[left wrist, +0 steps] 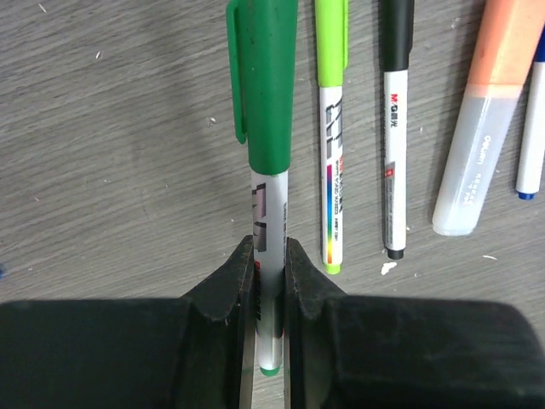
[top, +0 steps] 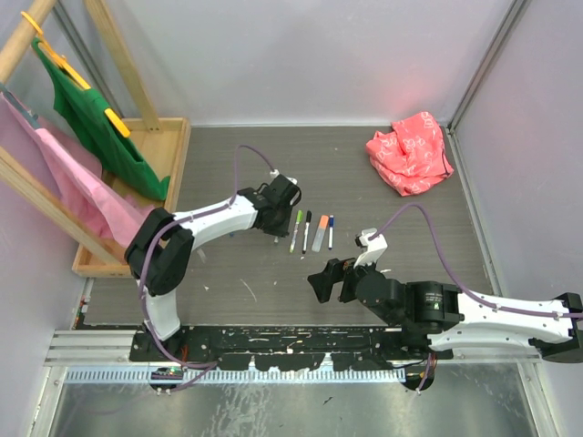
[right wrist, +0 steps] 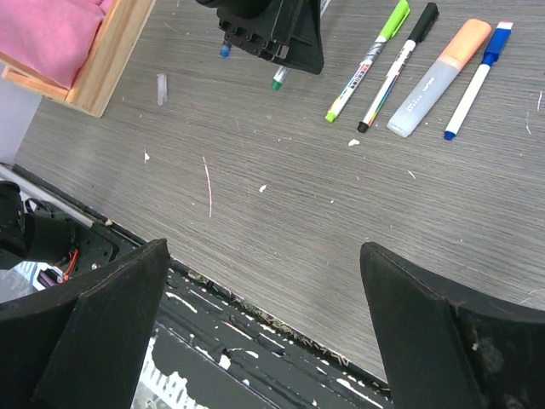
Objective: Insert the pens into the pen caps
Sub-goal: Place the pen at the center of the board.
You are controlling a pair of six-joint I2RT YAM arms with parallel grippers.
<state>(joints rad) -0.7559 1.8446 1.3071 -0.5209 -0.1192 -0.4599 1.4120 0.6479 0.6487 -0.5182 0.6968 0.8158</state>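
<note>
Clamped in the left jaws, nearly closed, low on its white barrel: dark-green pen [left wrist: 269, 213], tail tip poking out behind the grip. Gripped there, by judgement, to leave the green cap [left wrist: 266, 77] end free, with that cap apparently already seated. Laid parallel just to its right on the worktop [left wrist: 111, 170], evidently for orderly one-by-one access: light-green pen [left wrist: 332, 145], black pen [left wrist: 394, 136], orange highlighter [left wrist: 481, 136], blue pen [left wrist: 532, 136], all seemingly capped. Spread fully wide above the near worktop edge, holding and touching nothing: right jaws.

Grey wood-grain tabletop [top: 228, 300], pale walls [top: 301, 55], wooden rack [top: 120, 56] at left, crumpled red bag [top: 410, 150] far right.
</note>
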